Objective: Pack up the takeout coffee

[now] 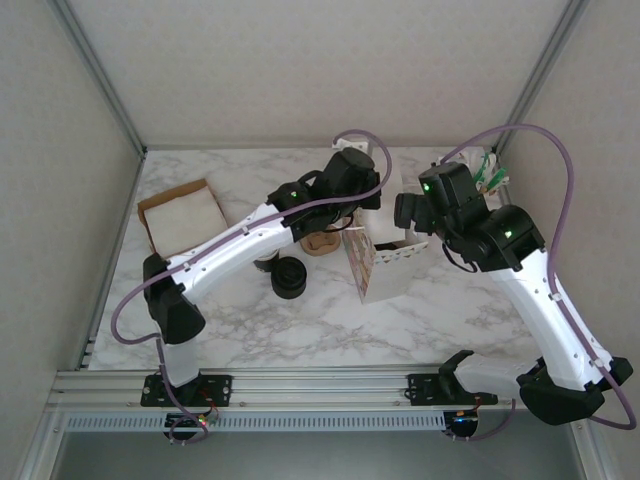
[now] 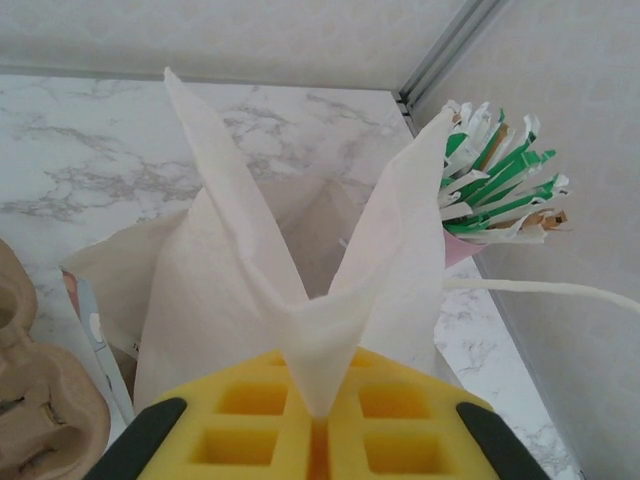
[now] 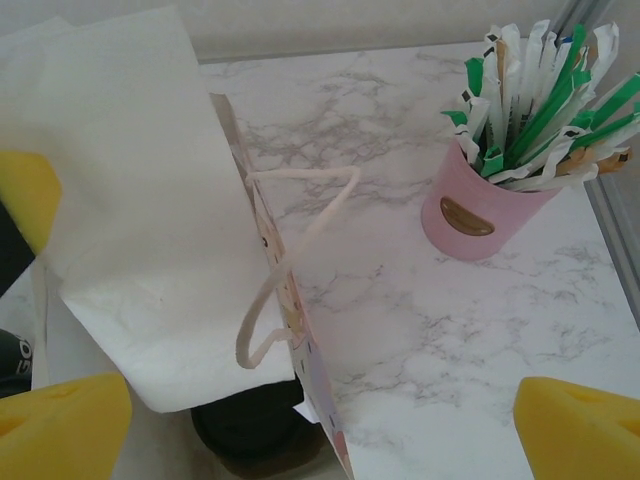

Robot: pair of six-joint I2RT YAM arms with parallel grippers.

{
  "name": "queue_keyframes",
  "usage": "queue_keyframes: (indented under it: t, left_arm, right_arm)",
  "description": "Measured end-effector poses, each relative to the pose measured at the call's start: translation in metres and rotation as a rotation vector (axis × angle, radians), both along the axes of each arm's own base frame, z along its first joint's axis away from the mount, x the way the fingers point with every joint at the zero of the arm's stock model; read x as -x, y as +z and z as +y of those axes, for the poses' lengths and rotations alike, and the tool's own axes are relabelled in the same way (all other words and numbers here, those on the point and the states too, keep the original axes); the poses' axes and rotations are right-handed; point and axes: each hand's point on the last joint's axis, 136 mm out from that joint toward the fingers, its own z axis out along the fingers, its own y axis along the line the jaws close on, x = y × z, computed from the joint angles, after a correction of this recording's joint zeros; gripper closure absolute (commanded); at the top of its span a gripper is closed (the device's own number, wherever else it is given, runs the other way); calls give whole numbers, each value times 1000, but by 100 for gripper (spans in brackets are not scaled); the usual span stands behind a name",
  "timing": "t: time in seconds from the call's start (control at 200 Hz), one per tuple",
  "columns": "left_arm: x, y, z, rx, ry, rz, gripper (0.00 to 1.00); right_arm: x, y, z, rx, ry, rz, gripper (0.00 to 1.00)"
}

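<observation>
Left claw point(image 2: 318, 435) clenched on white paper sheet point(image 2: 230, 260), held over white paper bag point(image 1: 385, 268). Right claw point(image 3: 320, 425) spread wide, nothing gripped. Bare marble surface point(image 3: 420, 330) between bag and pink cup of green-white sticks point(image 3: 470, 215) near right edge. Round black lid of takeout coffee point(image 3: 250, 435) seen from right wrist, low under sheet; in bag or not, cannot be told.

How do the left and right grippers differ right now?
The left gripper has its fingers pressed together, while the right gripper has its fingers wide apart. The left gripper pinches a white paper sheet; the right gripper holds nothing. Both have yellow fingers and hover by the paper bag.
</observation>
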Motion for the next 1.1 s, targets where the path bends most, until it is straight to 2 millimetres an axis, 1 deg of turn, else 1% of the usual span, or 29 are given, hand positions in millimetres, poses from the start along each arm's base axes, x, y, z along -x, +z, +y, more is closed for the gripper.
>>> queue_keyframes:
  t: [0.195, 0.255, 0.335, 0.425, 0.491, 0.591, 0.646, 0.726, 0.806, 0.961, 1.096]
  left_arm:
    - [-1, -29, -5, -54, -11, 51, 92]
    - [1, -35, -4, -66, -18, 67, 87]
    - [2, -37, -3, -76, -21, 70, 78]
    - [3, -35, -2, -82, -22, 71, 73]
    - [3, -30, -2, -83, -24, 67, 69]
    - [3, -16, -2, -68, -29, 46, 61]
    - [2, -7, -3, -60, -34, 30, 60]
    - [2, 2, -3, -48, -36, 16, 54]
    - [3, 7, -3, -47, -40, 8, 52]
    - [1, 7, 1, -60, -37, 9, 53]
    - [-8, 3, 2, -92, -33, 13, 60]
  right_arm:
    - [-1, -2, -2, -13, -4, 12, 1]
    - [-3, -3, -2, -16, -7, 17, 1]
    - [-5, -4, -3, -18, -8, 26, 1]
    - [-7, -5, -3, -15, -10, 32, 1]
    - [-8, -6, -4, -11, -10, 34, 1]
    - [-9, -7, -3, -15, -3, 42, 1]
    - [-10, -8, -3, -16, -1, 47, 1]
    - [-11, -9, -3, -21, -1, 53, 1]
    - [-12, -9, -3, -28, 0, 58, 1]
    - [-15, -10, -2, -34, 5, 65, 1]
    - [-16, -10, -4, -37, 1, 68, 1]
